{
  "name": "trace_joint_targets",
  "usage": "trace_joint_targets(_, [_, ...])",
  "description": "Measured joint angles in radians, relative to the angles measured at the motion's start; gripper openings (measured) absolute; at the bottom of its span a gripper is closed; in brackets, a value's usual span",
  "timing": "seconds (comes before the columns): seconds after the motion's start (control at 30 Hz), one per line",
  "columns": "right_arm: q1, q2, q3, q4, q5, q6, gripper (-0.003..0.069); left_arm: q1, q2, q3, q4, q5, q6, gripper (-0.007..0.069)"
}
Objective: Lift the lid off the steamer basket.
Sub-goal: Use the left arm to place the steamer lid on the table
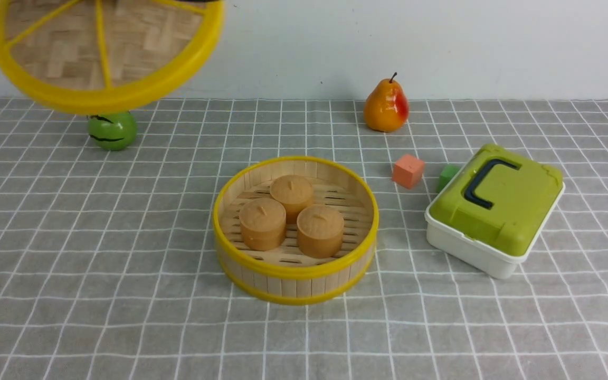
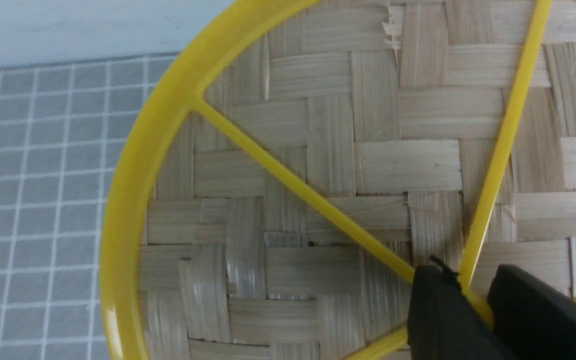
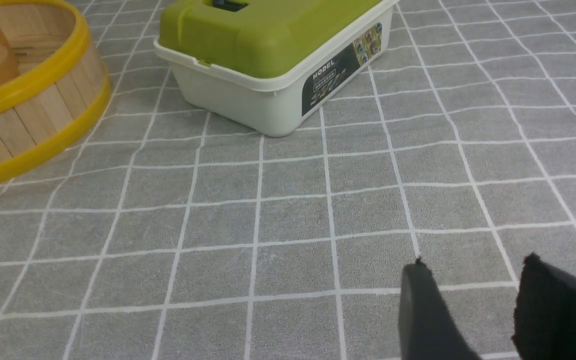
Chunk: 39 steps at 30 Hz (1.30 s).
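The lid (image 1: 103, 47), a woven bamboo disc with a yellow rim and yellow spokes, hangs tilted in the air at the top left, well above the table. In the left wrist view my left gripper (image 2: 473, 287) is shut on the lid (image 2: 318, 150) at its yellow centre knob. The steamer basket (image 1: 296, 264) stands uncovered in the middle of the table with three brown buns (image 1: 291, 216) inside. Its side also shows in the right wrist view (image 3: 28, 110). My right gripper (image 3: 473, 270) is open and empty just above the cloth, out of the front view.
A green ball (image 1: 112, 130) sits under the lid at the back left. A pear (image 1: 386, 105) stands at the back. An orange cube (image 1: 408, 170) and a green cube (image 1: 447, 177) lie next to a white box with a green lid (image 1: 495, 206), also in the right wrist view (image 3: 273, 55).
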Motion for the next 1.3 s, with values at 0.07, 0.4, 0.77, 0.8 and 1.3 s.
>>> trace_joint_targets(0.07, [0.000,0.000,0.000,0.000,0.000,0.000,0.0241,0.053,-0.025,0.108,-0.012,-0.004,-0.014,0.0107])
trace_joint_targets(0.4, [0.000,0.000,0.000,0.000,0.000,0.000,0.0241,0.130,0.028,0.656,-0.040,-0.418,-0.075,0.0107])
trace_joint_targets(0.77, [0.000,0.000,0.000,0.000,0.000,0.000,0.0241,0.130,0.193,0.717,-0.050,-0.645,-0.126,0.0107])
trace_joint_targets(0.8, [0.000,0.000,0.000,0.000,0.000,0.000,0.0241,0.130,0.195,0.717,-0.050,-0.647,-0.128,0.0107])
trace_joint_targets(1.3, [0.000,0.000,0.000,0.000,0.000,0.000,0.0241,0.130,0.009,0.737,-0.174,-0.682,-0.184,0.0361])
